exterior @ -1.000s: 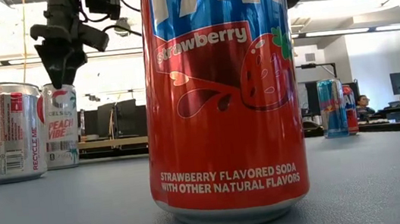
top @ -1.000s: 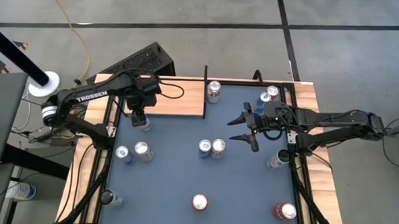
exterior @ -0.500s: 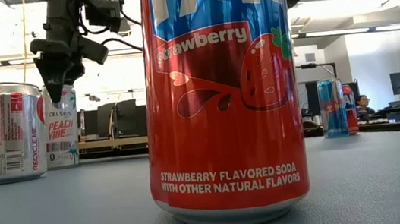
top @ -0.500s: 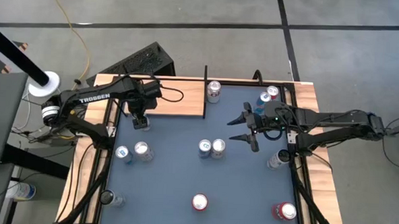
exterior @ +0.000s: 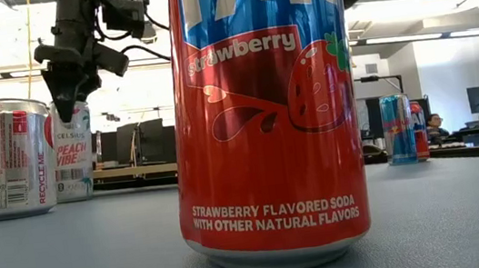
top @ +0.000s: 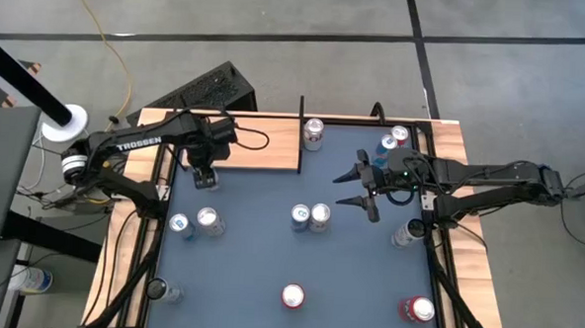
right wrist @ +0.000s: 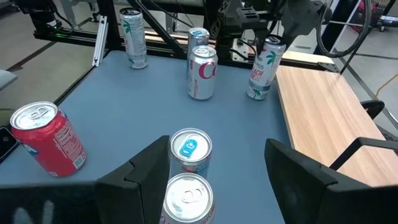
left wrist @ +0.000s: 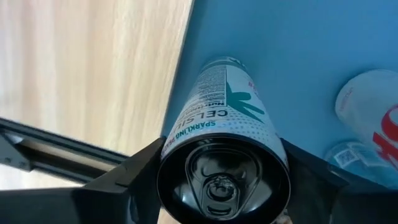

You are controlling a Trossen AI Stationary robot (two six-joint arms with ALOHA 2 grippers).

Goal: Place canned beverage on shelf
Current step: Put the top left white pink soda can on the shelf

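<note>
From above, the left gripper [top: 206, 176] sits over a white can [top: 209, 180] on the blue table [top: 269, 252], just beside the front edge of the shelf [top: 264, 143]. A second ago this gripper was wider. Now its fingers have come in around the can. The right gripper [top: 356, 191] hangs over the middle of the table, fingers spread apart with nothing between them. It has not moved. Two cans [top: 310, 217] stand close together near it.

From table height, a big red strawberry can [exterior: 263, 113] fills the middle. The left gripper [exterior: 64, 82] points down onto the peach can [exterior: 70, 153], lower than before.

In the left wrist view, the white can [left wrist: 224, 162] sits between the two dark fingers [left wrist: 134, 180], which touch its sides. The wooden shelf [left wrist: 93, 68] is right next to it.

In the right wrist view, the open fingers [right wrist: 152, 168] frame two cans [right wrist: 188, 171]. Far off, the left gripper [right wrist: 264, 43] is on its can [right wrist: 262, 67] beside the shelf [right wrist: 317, 112].
</note>
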